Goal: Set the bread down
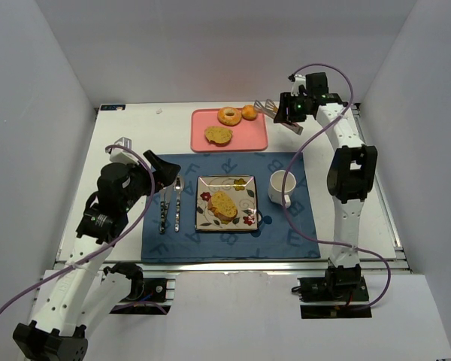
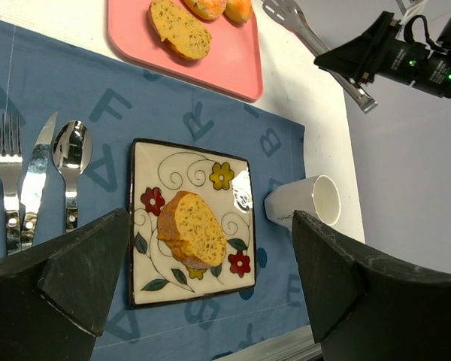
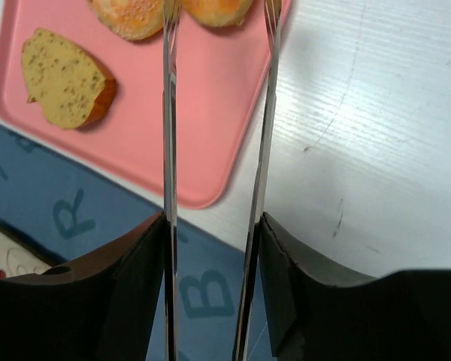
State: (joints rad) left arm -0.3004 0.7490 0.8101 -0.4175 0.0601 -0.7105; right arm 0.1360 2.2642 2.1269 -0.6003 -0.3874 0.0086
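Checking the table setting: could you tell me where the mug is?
In the top view, the mug stands on the blue mat, right of the flowered plate.

Tongs (image 3: 169, 113) clamped in tool (image 3: 210, 237), tips over pink tray (image 3: 210, 98); bread slice (image 3: 64, 79) at left.

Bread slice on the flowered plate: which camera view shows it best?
The left wrist view: the bread slice lies on the flowered plate, close and unobstructed, crust and crumb clear. The top external view shows it whole but small. The right wrist view catches only a plate corner, not the slice.
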